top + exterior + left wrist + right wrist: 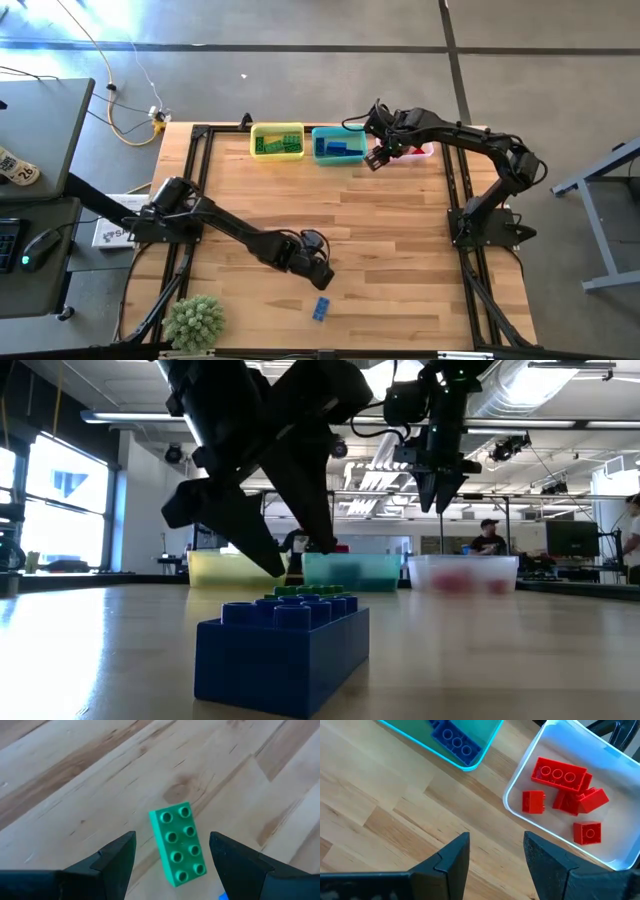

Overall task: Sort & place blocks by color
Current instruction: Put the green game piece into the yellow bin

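A green eight-stud block [179, 844] lies flat on the table, studs up. My left gripper [172, 838] hovers open over it, one finger on each side, touching nothing; the high view shows this gripper [316, 264] near the table's middle front. A blue block [321, 308] lies closer to the near edge and stands large in the low view [285, 650], with the green block [305, 591] behind it. My right gripper [495, 839] is open above bare table beside the clear bin [520, 775], which holds several red blocks [559, 774].
Three bins line the far edge: a yellow bin [277, 128] with green blocks, a teal bin [339, 133] with blue blocks, and the clear bin [424, 152]. A green spiky plant [194, 322] stands at the near left corner. People are in the room beyond.
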Controlling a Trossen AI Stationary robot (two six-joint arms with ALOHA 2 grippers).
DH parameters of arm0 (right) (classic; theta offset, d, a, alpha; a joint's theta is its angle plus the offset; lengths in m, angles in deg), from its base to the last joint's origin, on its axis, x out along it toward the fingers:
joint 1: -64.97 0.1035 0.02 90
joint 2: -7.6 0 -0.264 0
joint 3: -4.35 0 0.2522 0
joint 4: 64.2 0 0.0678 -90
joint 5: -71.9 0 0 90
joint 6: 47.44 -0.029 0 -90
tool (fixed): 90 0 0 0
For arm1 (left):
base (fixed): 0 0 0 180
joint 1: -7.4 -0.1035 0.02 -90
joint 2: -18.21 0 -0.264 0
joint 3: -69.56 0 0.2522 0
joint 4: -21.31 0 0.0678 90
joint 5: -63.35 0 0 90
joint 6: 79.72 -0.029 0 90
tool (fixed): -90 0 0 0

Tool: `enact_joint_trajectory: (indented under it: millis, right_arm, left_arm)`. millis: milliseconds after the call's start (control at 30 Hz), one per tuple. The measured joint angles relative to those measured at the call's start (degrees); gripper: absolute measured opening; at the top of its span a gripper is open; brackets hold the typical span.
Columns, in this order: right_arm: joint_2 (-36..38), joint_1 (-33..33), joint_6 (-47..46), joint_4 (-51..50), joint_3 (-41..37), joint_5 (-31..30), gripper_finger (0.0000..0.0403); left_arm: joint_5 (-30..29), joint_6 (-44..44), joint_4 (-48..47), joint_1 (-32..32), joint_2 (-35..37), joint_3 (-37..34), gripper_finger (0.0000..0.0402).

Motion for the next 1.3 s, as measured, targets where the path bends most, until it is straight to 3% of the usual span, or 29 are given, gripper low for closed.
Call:
enact_joint_trajectory:
  millis: [500,933,1133,1300]
  right_arm:
    - [0.0,0.0,0.0,0.8,0.0,0.0,0.0174]
    - [0.0,0.0,0.0,1.2,0.0,0.0,0.0174]
    - [0.0,0.0,-0.8,1.2,0.0,0.1,0.0174]
    - [0.0,0.0,-1.0,1.3,0.0,0.0,0.0174]
  left_arm:
    - [2.0,-0.1,2.7,0.0,-3.9,0.0,0.0241]
    - [-2.2,-3.8,-4.4,-0.7,-4.5,0.1,0.0238]
    - [-6.1,-10.3,-4.8,-0.9,-4.6,0.0,0.0196]
    - [-4.8,-16.9,-4.6,-1.9,-5.4,0.1,0.0139]
